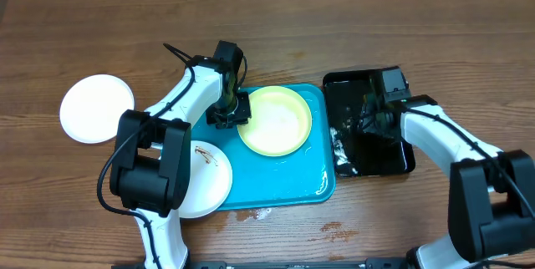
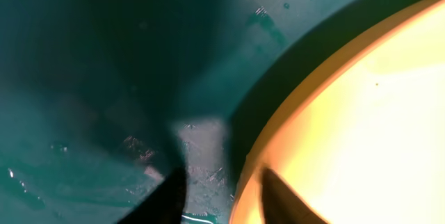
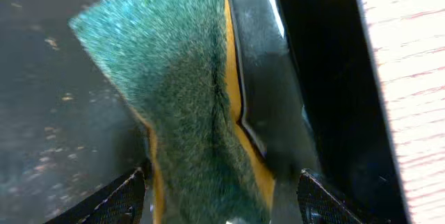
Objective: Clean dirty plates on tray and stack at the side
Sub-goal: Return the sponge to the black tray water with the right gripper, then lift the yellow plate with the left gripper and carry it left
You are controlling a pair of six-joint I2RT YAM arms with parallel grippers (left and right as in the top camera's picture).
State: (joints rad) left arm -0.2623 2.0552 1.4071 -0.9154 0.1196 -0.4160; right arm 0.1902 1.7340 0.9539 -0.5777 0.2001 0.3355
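Going big to small. Wooden table (image 1: 276, 10) first, with the tray (image 1: 276, 184) parked dead centre and a black tray (image 1: 380, 159) just beside its right edge.

Three plates to track:
- yellow-green plate (image 1: 274, 120), lying flat in the tray's upper half, looking spotless from above
- clean white plate (image 1: 96, 108), out on the bare wood well apart to the left, probably the start of the stack
- smeared white plate (image 1: 207, 184), sitting over the tray's lower-left corner, half hidden under the left arm

Then the left gripper (image 2: 224, 197): down at the yellow-green plate's left rim, jaws apart and straddling the rim, not pinching anything. Right gripper (image 3: 219, 200) over the black tray, also spread, with the sponge (image 3: 181, 99) lying loose between the fingers and a gap on one side. Smallest bit: brown smear (image 1: 206, 154) on that near white plate.

Reads like the handover between scrubbing and stacking, maybe a third to halfway through. Next up, probably: close the left jaws on that rim, lift clear of the tray's raised lip, carry over and set down square on the clean white plate. Likely a wet rim and a thin grip, so worth going slow. Then back for the sponge and the smeared one
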